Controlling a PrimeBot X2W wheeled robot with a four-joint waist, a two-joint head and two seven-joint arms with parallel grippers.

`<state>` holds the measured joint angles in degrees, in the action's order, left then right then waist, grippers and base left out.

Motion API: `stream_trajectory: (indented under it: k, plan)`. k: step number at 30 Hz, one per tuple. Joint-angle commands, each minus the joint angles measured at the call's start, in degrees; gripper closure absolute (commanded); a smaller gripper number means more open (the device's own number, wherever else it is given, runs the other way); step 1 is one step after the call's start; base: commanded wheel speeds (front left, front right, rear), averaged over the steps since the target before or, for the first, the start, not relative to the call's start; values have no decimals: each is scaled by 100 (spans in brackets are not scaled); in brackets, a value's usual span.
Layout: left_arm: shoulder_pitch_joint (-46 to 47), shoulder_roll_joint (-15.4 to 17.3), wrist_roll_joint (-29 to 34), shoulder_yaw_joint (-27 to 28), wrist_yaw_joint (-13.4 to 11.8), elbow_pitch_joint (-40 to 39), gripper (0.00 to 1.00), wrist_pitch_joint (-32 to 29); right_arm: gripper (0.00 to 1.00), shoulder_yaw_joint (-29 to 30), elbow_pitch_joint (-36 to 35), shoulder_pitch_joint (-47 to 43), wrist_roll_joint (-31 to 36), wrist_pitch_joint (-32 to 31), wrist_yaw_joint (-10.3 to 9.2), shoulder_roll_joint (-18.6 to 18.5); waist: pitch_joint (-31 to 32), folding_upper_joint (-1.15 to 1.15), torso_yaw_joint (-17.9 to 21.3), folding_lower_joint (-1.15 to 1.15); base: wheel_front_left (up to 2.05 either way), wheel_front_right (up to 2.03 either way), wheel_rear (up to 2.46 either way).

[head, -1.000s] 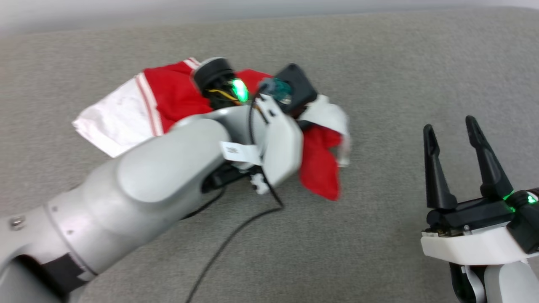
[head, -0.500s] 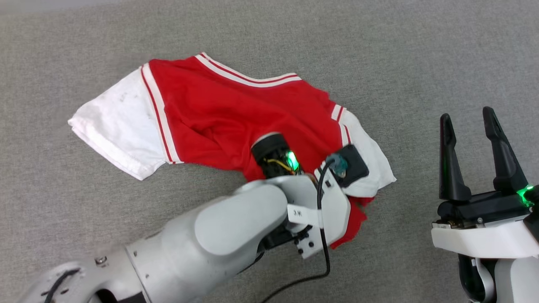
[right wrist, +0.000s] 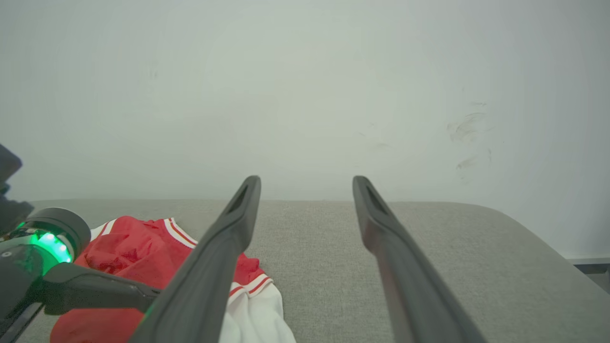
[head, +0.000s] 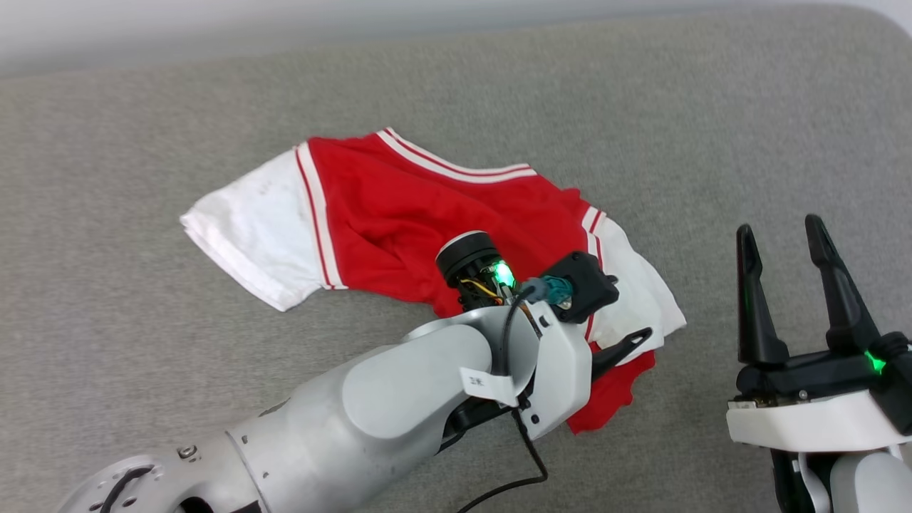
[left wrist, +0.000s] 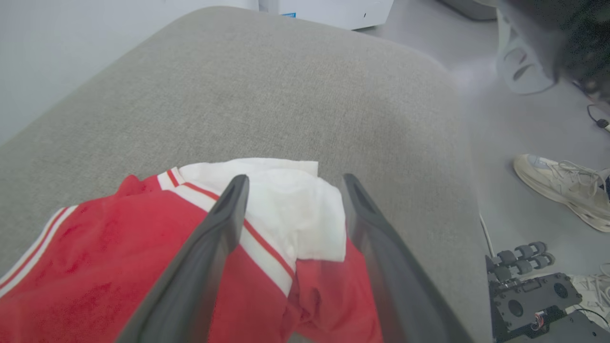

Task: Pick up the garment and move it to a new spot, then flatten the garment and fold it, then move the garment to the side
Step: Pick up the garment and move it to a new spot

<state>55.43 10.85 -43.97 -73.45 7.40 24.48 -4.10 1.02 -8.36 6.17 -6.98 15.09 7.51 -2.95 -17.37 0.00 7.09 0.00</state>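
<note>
The garment (head: pixel 427 206) lies spread and rumpled on the grey cushion, red body up, one white sleeve at the left and one at the right; no lettering shows. My left arm reaches over its near edge. My left gripper (left wrist: pixel 295 178) is open, its fingers (head: pixel 625 345) just above the right white sleeve (left wrist: pixel 290 209) and holding nothing. My right gripper (head: pixel 778 226) hovers open and empty to the right of the garment, off the cloth. In the right wrist view the right gripper (right wrist: pixel 307 180) points at the wall, with the garment (right wrist: pixel 124 247) at the lower left.
The grey cushion (head: pixel 677 121) ends in a rounded edge at the right (left wrist: pixel 443 85). Beyond it on the floor are a pale shoe (left wrist: pixel 557 190) and a black device (left wrist: pixel 533 295). A pale wall (right wrist: pixel 305 95) stands behind. A black cable (head: pixel 524 456) hangs from my left wrist.
The garment, bunched under my left arm a second ago, now lies spread out. My left gripper has let go and one of its fingers now shows. The head camera has shifted.
</note>
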Motion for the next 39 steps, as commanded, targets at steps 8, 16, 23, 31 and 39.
stream_trajectory:
  k: [8,16,23,31,39]
  plan:
    - [-347,189,-103,431,-350,278,0,1445,0,86,105,-430,33,12,-4,13,886,0,-465,0,0,0,0]
    - [-1042,590,27,1169,-1207,189,0,1923,0,142,166,-729,47,12,-4,12,1312,0,-676,0,0,0,0]
    - [-2246,1056,642,2595,-1893,-808,0,1929,0,178,195,-874,49,12,-4,13,1479,0,-769,0,0,0,0]
    - [-3676,1193,1560,4107,-2421,-1620,0,1931,0,218,265,-1006,18,12,-4,12,1593,0,-859,0,0,0,0]
    - [-4757,863,2253,5163,-2468,-2029,0,1931,0,250,416,-1069,-45,12,-4,12,1662,0,-898,0,0,0,0]
